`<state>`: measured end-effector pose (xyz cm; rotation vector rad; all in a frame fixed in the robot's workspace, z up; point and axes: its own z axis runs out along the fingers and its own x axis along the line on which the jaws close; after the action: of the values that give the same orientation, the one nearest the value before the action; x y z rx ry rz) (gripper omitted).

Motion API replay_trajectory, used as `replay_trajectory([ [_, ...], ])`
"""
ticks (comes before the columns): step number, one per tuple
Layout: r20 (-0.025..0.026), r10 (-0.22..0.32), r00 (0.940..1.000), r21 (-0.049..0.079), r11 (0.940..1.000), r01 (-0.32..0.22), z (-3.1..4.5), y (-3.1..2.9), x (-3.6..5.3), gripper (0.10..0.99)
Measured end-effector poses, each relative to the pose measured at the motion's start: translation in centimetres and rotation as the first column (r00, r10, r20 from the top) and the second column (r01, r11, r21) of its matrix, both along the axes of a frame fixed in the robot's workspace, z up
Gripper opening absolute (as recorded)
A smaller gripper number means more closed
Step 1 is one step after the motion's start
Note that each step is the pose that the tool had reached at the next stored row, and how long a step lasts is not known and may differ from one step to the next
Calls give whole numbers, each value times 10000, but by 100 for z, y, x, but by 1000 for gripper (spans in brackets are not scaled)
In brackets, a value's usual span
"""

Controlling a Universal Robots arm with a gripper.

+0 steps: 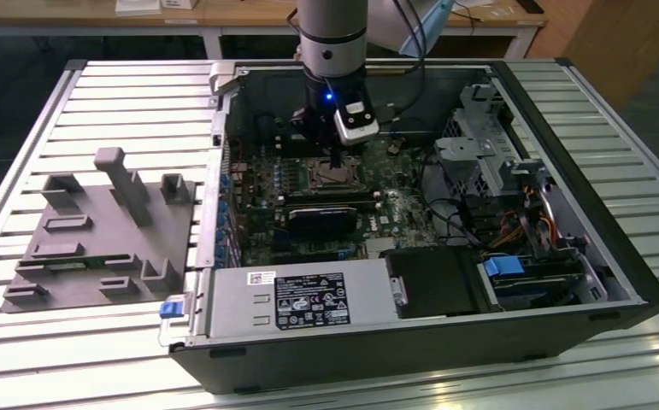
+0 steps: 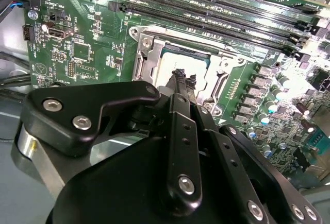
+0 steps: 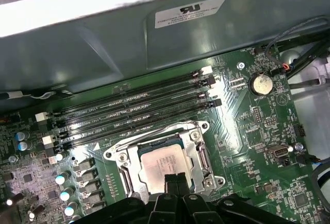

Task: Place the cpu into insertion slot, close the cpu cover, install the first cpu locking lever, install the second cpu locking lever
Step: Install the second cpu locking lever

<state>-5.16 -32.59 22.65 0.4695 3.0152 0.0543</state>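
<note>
- Fingers (image 3: 171, 184) of black metal, pressed together, tips down on the cpu (image 3: 161, 163), low centre in the first wrist view.
- Dull silver square chip lies in the insertion slot (image 3: 124, 175); cpu cover (image 3: 198, 154), a thin silvery frame, is closed around it.
- Long black memory slots (image 3: 134, 112) run beyond, above the socket.
- Grey ribbed tabletop (image 1: 101, 94) surrounds the open computer case (image 1: 420, 350) in the exterior view.

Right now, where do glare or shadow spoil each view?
Exterior view: glare on the slatted table, case interior dim. First wrist view: white band blown out above the case wall. Second wrist view: glare at the board's edge, dark gripper overlapping the cpu.
</note>
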Motion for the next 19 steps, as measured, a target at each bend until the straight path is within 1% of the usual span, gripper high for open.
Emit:
replay_trajectory([
  [11, 0, 1, 10000, 0, 10000, -1, 10, -1, 0, 106],
  [19, 0, 0, 10000, 0, 10000, 0, 10, -28, 0, 106],
])
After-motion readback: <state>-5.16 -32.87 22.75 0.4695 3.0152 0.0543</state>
